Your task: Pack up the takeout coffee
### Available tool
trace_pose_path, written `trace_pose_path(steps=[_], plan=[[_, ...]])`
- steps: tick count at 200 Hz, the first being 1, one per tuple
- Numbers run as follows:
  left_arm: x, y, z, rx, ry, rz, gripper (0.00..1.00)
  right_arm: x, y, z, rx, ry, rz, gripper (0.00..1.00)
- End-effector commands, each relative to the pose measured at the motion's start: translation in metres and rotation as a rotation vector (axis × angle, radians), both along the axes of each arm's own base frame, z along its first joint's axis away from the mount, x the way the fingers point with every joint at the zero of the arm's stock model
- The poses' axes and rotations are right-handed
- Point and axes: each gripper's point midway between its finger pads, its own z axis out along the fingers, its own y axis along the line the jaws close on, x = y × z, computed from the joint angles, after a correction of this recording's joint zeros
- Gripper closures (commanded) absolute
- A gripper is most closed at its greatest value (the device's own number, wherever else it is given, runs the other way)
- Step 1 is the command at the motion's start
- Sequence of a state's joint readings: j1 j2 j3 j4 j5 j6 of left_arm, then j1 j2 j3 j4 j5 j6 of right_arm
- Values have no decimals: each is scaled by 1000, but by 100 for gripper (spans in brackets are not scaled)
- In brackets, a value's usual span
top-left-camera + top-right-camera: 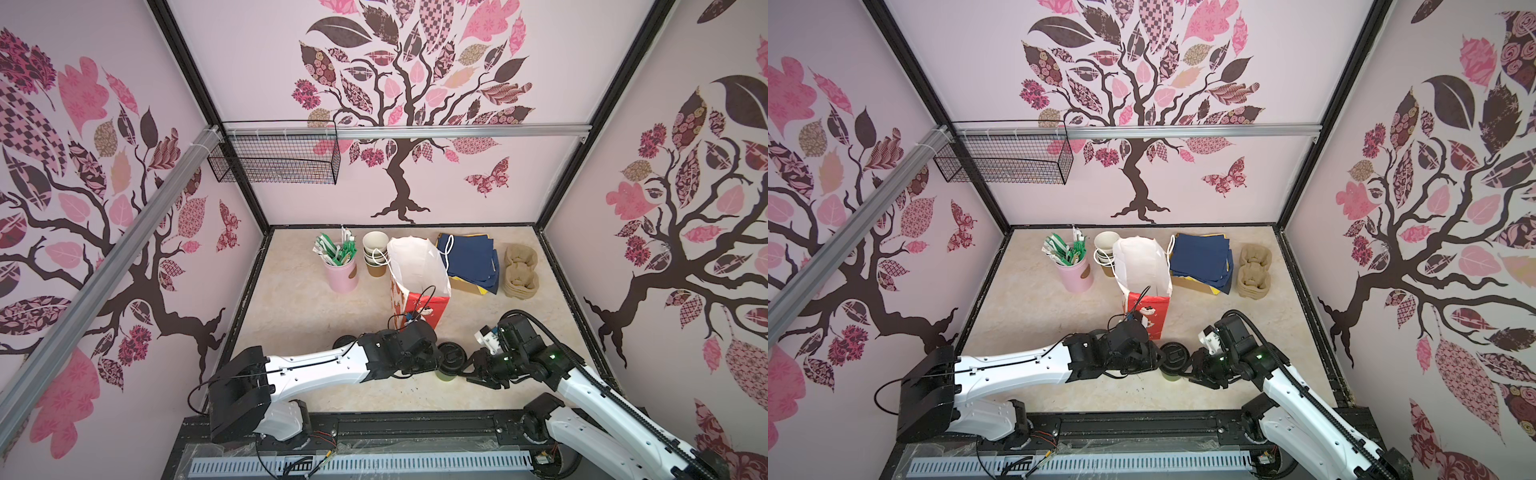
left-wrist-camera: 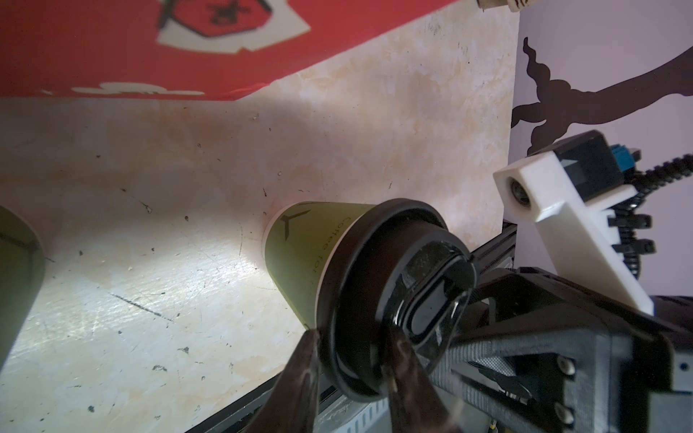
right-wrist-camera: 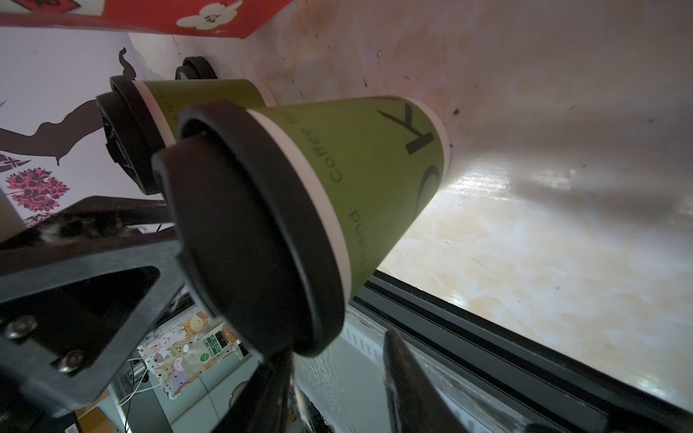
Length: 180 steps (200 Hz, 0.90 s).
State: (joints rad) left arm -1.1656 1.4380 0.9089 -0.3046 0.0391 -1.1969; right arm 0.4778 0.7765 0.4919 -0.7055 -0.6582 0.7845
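One takeout coffee [image 1: 452,356], a green cup under a black sip lid, stands near the table's front between both grippers in both top views [image 1: 1173,356]. My left gripper [image 2: 352,331] is shut on the lid's rim, one finger under the rim against the cup wall and the other on the lid's top. My right gripper [image 3: 339,343] is open just beside that lid [image 3: 247,225], with nothing between its fingers. The second takeout coffee [image 3: 210,93] stands to the left of the first, at the edge of the left wrist view [image 2: 15,277]. My left arm hides it in both top views.
An open red and white paper bag [image 1: 419,270] stands just behind the grippers. Along the back are a pink cup of straws [image 1: 341,270], stacked brown cups [image 1: 375,249], blue paper bags [image 1: 471,257] and pulp cup carriers [image 1: 521,270]. A stack of black lids [image 3: 195,67] sits by the left arm.
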Motion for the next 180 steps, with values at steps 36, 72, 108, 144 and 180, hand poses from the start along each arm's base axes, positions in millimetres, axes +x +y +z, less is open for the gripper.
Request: trace_pose_path(steps=[36,72,108,144,180], plan=[[-22,47,-63,267,111,-19,68,0,-21,-26,-149,19,-61,54],[-23,47,-60,264,100,-34,67,14,3,36,67,-103,-78,42],[-22,40,-53,223,84,-51,65,19,2,51,96,-140,-128,35],[-20,33,-44,192,61,-68,61,28,-5,35,27,-121,-179,27],[-15,29,-33,153,28,-65,57,37,-3,31,22,-122,-197,24]])
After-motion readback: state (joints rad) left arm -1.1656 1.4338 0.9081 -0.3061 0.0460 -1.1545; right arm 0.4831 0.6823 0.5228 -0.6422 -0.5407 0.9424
